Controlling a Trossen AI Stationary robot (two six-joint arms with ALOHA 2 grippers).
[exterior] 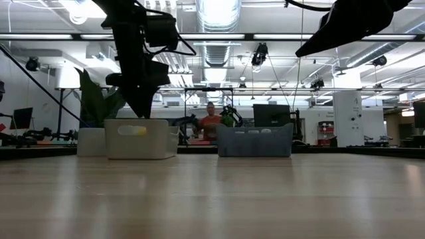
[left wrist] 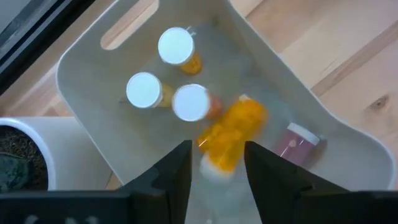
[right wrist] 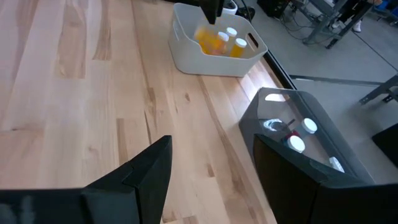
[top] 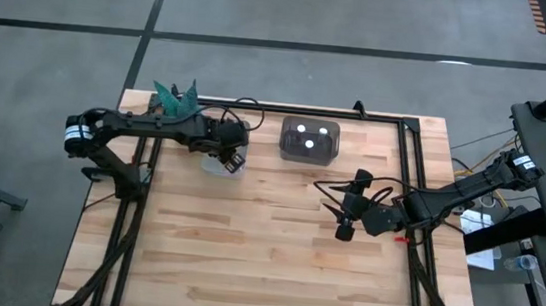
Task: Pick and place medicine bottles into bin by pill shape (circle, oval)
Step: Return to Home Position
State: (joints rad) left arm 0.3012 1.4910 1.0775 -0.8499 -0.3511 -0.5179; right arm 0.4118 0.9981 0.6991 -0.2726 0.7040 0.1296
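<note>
My left gripper (left wrist: 217,148) hangs open, pointing down into the white bin (left wrist: 87,74), which stands at the table's far left (top: 220,164). Just below its fingertips, an orange medicine bottle (left wrist: 233,127) shows blurred, clear of both fingers. Three bottles (left wrist: 175,45) stand upright on the bin's floor, white caps up, and another (left wrist: 297,140) lies on its side. The grey bin (top: 309,141) at the far middle holds bottles with white caps (right wrist: 297,143). My right gripper (right wrist: 211,168) waits open above the bare table, right of centre (top: 347,218).
A potted plant (top: 178,99) stands at the far left corner, beside the white bin. Dark frame rails (top: 407,166) run along the table's far and side edges. A person (exterior: 211,123) sits in the room behind. Bare wood (top: 263,253) fills the table's near half.
</note>
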